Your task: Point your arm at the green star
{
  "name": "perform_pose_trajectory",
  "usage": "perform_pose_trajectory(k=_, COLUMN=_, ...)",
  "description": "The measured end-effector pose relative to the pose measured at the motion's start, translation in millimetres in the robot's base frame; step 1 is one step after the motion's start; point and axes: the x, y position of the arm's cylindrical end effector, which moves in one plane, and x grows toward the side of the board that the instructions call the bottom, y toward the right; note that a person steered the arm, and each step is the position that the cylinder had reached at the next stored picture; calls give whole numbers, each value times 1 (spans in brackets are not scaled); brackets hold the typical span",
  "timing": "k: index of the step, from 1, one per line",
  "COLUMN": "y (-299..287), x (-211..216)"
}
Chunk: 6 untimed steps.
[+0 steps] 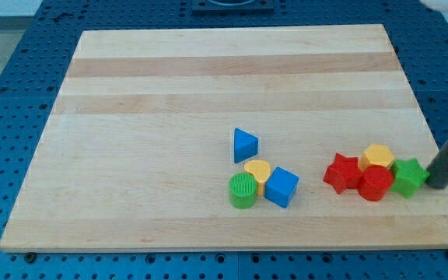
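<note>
Wooden counter [208, 78], light planks, on a blue perforated base [6, 93]. Right cluster, near the view's right edge: green star [407, 176], touching a red cylinder [376, 183] on its left; yellow block [378, 156] just behind; red star [342, 172] at the cluster's left. Centre cluster: blue triangle [245, 145], yellow heart [258, 172], blue cube [281, 187], green cylinder [243, 190]. No hand fitted: a dark rod enters from the right, my tip [435, 184] just beside the green star's right side, contact unclear.
</note>
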Motion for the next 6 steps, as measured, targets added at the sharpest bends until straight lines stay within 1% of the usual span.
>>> perform_pose_trajectory(k=1, y=-24, x=26)
perform_pose_trajectory(k=2, y=-47, x=25)
perform_pose_trajectory(k=3, y=-44, x=26)
perform_pose_trajectory(k=4, y=4, x=23)
perform_pose_trajectory(k=5, y=25, x=-2)
perform_pose_trajectory(k=6, y=12, x=-8)
